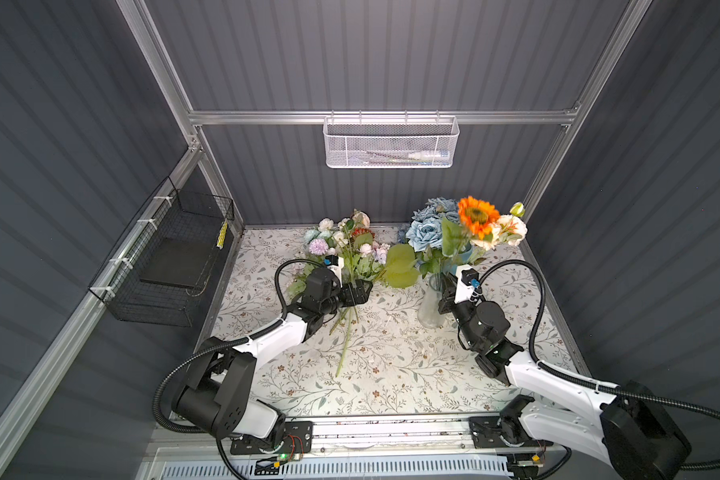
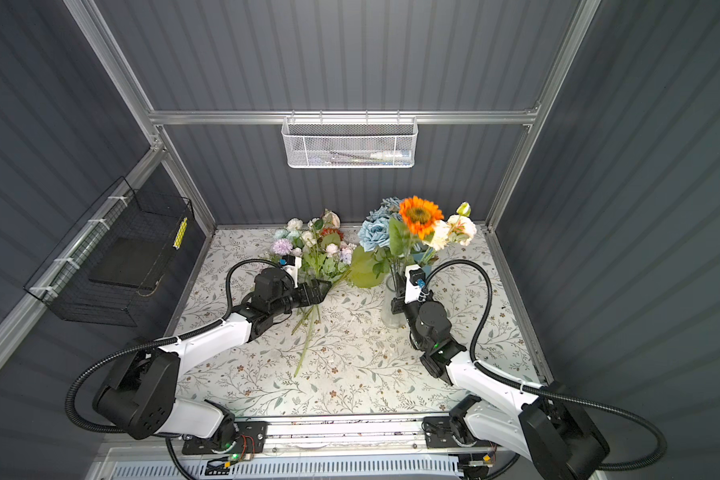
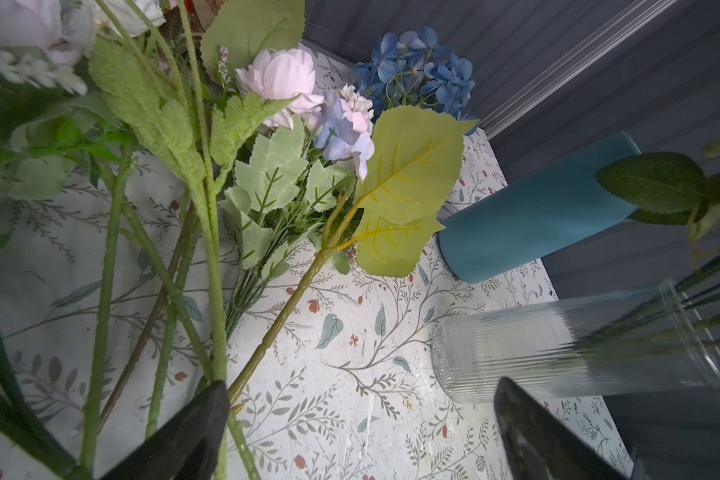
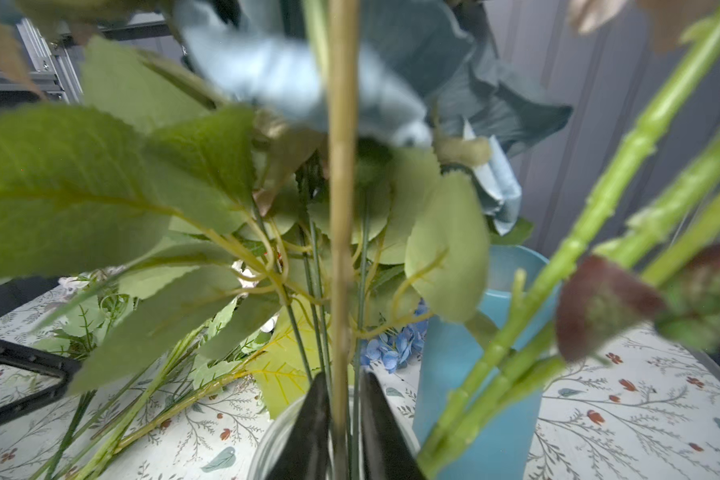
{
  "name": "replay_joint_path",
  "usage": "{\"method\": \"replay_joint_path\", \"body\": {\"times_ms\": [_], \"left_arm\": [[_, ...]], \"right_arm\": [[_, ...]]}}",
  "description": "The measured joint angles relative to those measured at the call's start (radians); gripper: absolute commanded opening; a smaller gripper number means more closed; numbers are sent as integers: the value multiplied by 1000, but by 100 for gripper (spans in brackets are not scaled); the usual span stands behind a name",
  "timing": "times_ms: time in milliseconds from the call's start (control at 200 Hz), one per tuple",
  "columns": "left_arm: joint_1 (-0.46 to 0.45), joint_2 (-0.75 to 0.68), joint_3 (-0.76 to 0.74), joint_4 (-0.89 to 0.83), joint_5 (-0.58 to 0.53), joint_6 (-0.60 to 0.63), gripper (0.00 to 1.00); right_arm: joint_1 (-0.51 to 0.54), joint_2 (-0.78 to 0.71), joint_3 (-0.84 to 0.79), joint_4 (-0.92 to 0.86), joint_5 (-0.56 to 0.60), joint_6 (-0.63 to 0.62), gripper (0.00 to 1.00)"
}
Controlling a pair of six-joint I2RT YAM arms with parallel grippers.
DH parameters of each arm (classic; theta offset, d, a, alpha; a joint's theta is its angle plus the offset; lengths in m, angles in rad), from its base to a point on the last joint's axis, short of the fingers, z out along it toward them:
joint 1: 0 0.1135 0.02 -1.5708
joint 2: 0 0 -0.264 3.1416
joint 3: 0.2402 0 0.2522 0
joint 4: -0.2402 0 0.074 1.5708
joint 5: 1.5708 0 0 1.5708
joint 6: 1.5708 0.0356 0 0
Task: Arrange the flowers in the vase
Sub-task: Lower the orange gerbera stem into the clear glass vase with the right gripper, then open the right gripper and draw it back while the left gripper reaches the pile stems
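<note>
A clear ribbed glass vase stands right of centre and holds blue roses, cream blooms and an orange sunflower. My right gripper is at the vase mouth. Its jaws stand narrowly open around the sunflower's yellow-green stem, with a slim gap on one side. More flowers lie in a pile on the table at the back left. My left gripper hovers wide open over their stems, holding nothing.
A blue cylinder cup stands just behind the vase, with a blue hydrangea by the back wall. A white mesh basket hangs on the back rail. A black wire basket hangs on the left wall.
</note>
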Motion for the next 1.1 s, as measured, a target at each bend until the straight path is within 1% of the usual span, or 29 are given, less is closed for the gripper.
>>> {"method": "replay_joint_path", "body": {"times_ms": [80, 165, 260, 380, 530, 630, 730, 820, 905, 986, 1096], "left_arm": [[0, -3, -2, 0, -12, -3, 99], [0, -15, -11, -1, -30, -5, 99], [0, -32, -19, -8, -51, -6, 99], [0, -61, -23, -24, -92, -6, 99], [32, -103, -31, -44, -116, -8, 99], [100, -126, -48, -42, -97, -28, 97], [163, -137, -73, -43, -80, -48, 94], [178, -141, -84, -59, -70, -52, 91], [177, -154, -84, -85, -53, -51, 86], [177, -176, -84, -121, -39, -31, 79], [177, -216, -85, -181, -26, -1, 74]], "right_arm": [[0, -12, -5, -26, 6, 0, 37], [0, -46, -6, -65, 2, 13, 46], [0, -106, -5, -132, -8, 23, 53], [1, -205, 5, -274, -32, 55, 60], [12, -330, 53, -491, -68, 102, 62], [26, -397, 100, -633, -100, 145, 65], [48, -424, 148, -755, -137, 193, 67], [80, -418, 185, -843, -172, 241, 67], [123, -393, 204, -884, -196, 285, 67], [170, -347, 212, -891, -209, 315, 68], [216, -252, 222, -874, -232, 352, 70]]}}
